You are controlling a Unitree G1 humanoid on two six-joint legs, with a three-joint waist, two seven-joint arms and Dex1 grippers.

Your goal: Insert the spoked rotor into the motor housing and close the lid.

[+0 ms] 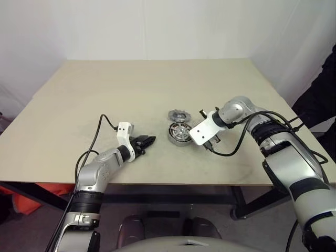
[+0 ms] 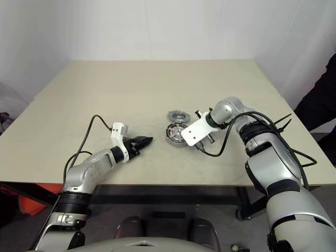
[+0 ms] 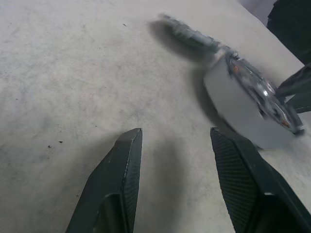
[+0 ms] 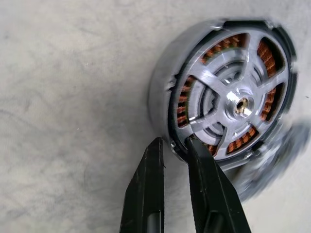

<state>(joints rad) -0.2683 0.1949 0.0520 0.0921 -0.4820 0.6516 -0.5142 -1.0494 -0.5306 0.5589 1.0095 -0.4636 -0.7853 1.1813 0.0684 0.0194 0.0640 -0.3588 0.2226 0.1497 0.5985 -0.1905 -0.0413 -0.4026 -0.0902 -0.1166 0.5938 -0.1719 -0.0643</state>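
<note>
Two parts sit at table point(image 1: 157, 89) centre: housing point(image 1: 181, 133), windings exposed, with lid point(image 1: 178, 115) touching it at its 12 o'clock. My right gripper point(image 4: 174, 145) pinches the housing's wall. Left gripper point(image 3: 176, 141), fingers apart, holds nothing. Only the lid remains undone, I judge.

You're looking at a bare test lab: a plain beige tabletop point(image 1: 157, 89) on a black frame, with blank white walls point(image 1: 157, 26) behind.
</note>
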